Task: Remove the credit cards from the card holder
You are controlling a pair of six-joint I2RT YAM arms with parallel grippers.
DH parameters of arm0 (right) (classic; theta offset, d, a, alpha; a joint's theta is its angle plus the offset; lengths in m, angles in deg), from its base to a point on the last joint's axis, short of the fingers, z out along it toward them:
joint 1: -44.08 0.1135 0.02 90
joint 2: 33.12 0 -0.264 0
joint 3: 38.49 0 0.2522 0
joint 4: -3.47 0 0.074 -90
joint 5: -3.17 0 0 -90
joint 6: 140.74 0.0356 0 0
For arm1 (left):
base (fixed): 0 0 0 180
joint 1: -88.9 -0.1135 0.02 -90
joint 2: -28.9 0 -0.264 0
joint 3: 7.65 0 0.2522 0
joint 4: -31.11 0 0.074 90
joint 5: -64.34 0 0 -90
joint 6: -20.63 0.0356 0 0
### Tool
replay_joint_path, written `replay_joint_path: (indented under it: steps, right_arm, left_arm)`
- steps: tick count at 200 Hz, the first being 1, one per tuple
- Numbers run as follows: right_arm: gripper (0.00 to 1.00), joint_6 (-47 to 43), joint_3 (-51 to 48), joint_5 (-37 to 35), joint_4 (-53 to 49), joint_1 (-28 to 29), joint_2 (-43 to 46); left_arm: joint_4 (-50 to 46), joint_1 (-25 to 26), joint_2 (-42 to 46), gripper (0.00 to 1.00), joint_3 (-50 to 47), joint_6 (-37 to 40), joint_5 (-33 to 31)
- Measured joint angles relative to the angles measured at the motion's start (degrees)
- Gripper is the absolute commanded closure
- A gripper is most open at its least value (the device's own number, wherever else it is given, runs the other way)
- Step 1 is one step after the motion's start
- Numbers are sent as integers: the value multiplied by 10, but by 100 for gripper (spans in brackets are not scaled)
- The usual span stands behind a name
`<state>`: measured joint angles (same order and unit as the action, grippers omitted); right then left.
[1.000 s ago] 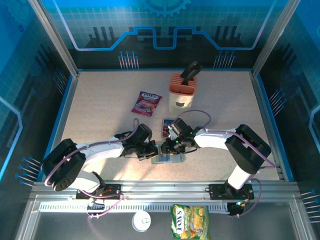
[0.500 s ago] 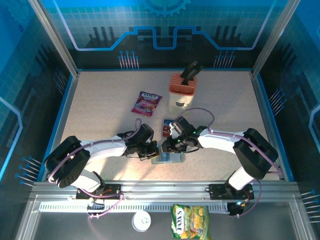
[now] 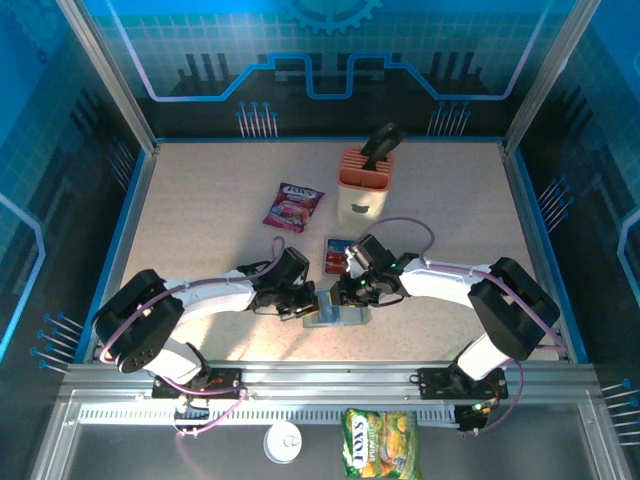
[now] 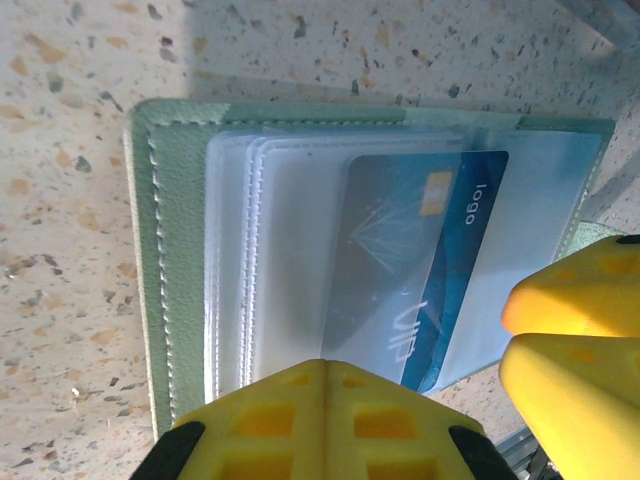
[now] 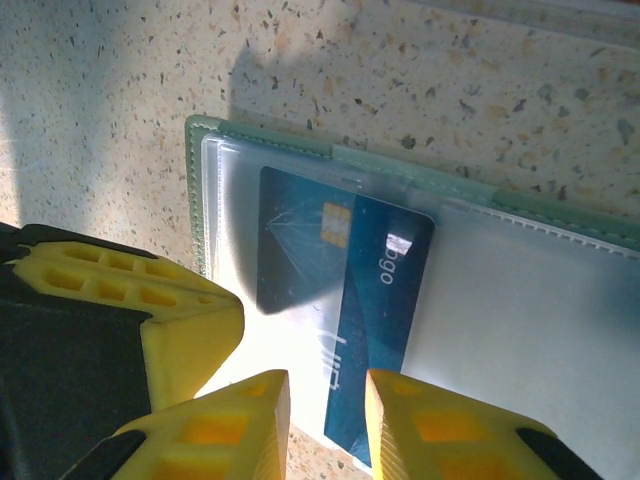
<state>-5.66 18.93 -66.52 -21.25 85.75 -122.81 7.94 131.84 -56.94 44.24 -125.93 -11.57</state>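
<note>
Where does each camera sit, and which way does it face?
Top external: above and behind the bases, looking down at the table; both arms show.
Left wrist: close above the open card holder; left gripper at the bottom.
Right wrist: close above it too; right gripper at the blue card.
Both wrist views share that card.

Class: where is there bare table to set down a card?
Free: left of the snack packet, and right of the peach slotted block. Crowded: near centre, where left end effector and right end effector meet at the card holder.
</note>
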Motion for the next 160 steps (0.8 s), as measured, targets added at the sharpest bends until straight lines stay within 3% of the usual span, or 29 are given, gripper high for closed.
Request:
replay_joint_path:
  steps: [160]
  right_arm:
    - [75, 3, -17, 29, 38, -6, -31]
  left_arm:
    - [-3, 0, -6, 100, 0, 2, -3]
